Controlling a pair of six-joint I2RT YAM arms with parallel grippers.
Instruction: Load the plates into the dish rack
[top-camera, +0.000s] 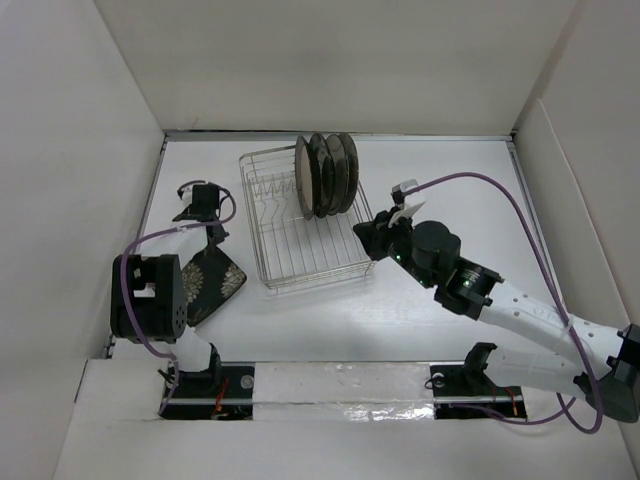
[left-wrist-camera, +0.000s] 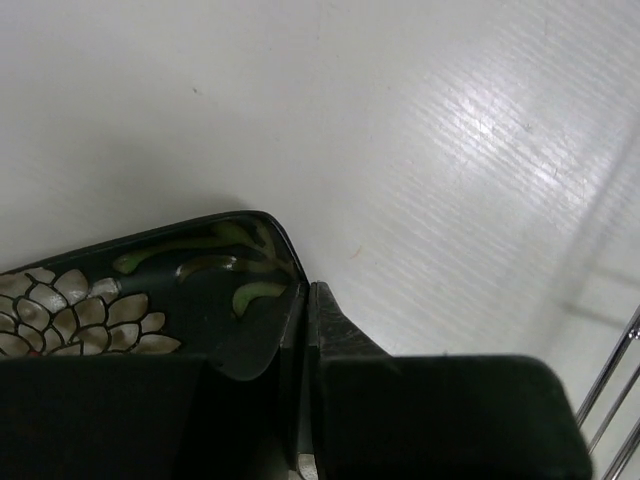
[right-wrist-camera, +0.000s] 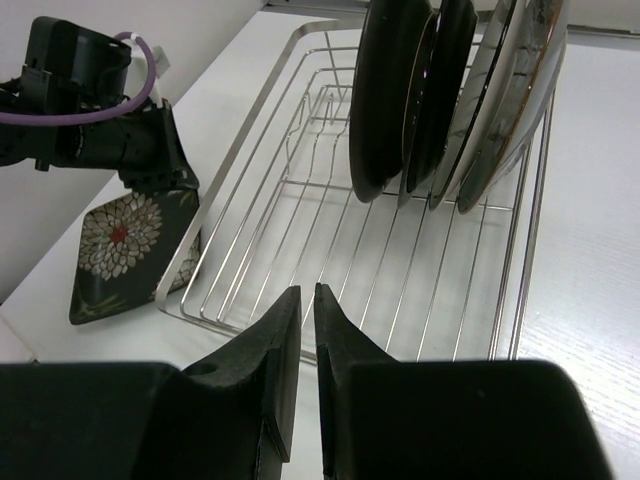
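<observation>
The square black floral plate (top-camera: 215, 280) lies left of the dish rack (top-camera: 268, 225). My left gripper (top-camera: 211, 236) is shut on the plate's far rim. In the left wrist view the fingers (left-wrist-camera: 345, 335) pinch the plate's edge (left-wrist-camera: 160, 290). Several round plates (top-camera: 327, 172) stand upright in the rack's far right end. My right gripper (top-camera: 366, 236) is shut and empty, just off the rack's near right corner. In the right wrist view its tips (right-wrist-camera: 307, 292) point over the rack (right-wrist-camera: 240, 180) toward the standing plates (right-wrist-camera: 450, 90). The floral plate (right-wrist-camera: 120, 250) and left gripper (right-wrist-camera: 160, 165) show there too.
White walls enclose the table on the left, back and right. The rack's near and left slots hold nothing. Rack wires (left-wrist-camera: 612, 395) show at the right edge of the left wrist view. A purple cable (top-camera: 480, 180) loops above the right arm.
</observation>
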